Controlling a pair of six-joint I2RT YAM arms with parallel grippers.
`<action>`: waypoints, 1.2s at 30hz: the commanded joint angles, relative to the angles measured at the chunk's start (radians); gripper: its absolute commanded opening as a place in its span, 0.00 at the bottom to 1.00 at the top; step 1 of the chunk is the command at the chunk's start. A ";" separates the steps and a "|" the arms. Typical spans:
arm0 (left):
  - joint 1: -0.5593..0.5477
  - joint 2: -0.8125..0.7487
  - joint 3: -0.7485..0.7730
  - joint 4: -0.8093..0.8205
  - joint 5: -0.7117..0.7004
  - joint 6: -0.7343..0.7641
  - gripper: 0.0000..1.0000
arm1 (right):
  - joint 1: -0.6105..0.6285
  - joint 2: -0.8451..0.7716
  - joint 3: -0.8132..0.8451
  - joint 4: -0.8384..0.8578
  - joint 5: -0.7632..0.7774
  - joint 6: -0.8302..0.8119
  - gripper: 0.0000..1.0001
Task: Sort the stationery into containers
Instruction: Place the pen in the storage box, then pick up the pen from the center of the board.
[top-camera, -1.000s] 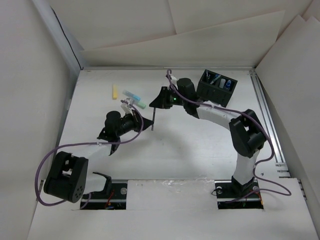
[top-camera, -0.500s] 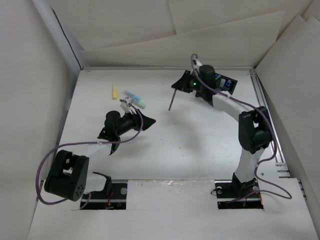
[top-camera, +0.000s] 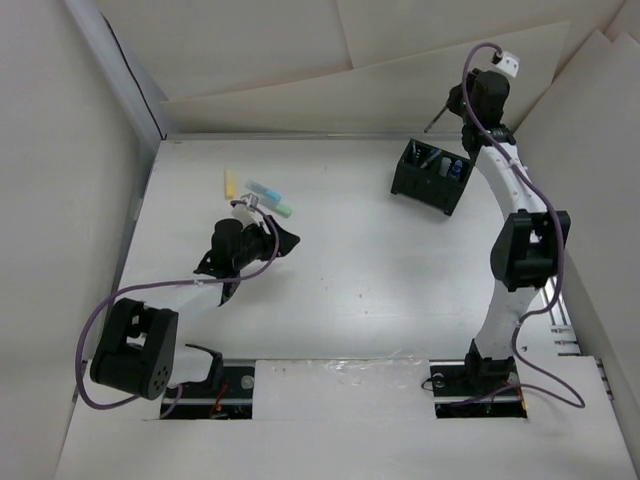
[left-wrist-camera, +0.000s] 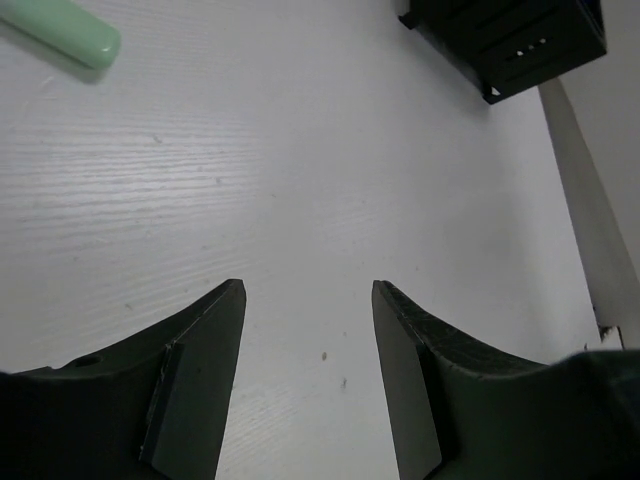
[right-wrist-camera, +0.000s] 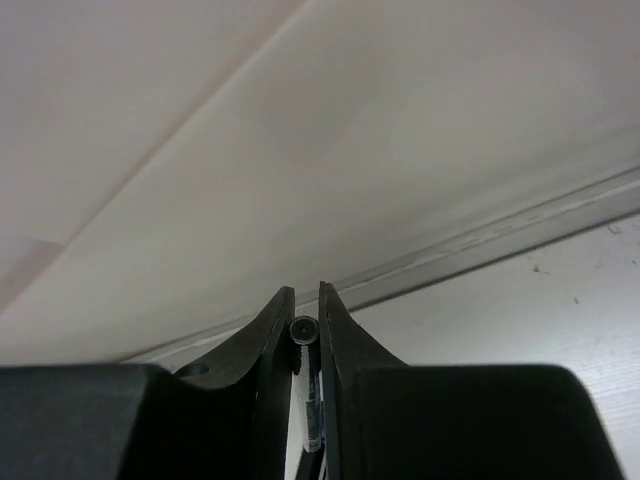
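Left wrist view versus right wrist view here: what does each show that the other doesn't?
Only the left wrist view: the left fingers open and empty above the table, one end of a green marker, and a corner of the black organiser. Only the right wrist view: the right fingers shut on a thin dark pen, with a pale board behind. Both: white table surface.

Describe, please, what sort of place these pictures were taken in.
Probably a robotics lab test cell: a white table boxed in by plain board walls, with a left arm and right arm bolted at its near edge.
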 joint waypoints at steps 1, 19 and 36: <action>0.017 0.012 0.047 -0.042 -0.079 0.003 0.50 | 0.037 0.052 0.035 -0.073 0.120 -0.099 0.00; 0.027 0.070 0.180 -0.255 -0.383 -0.098 0.50 | 0.166 -0.009 -0.129 -0.054 0.298 -0.148 0.68; 0.017 0.350 0.476 -0.393 -0.633 -0.172 0.41 | 0.224 -0.464 -0.628 -0.022 0.020 0.004 0.00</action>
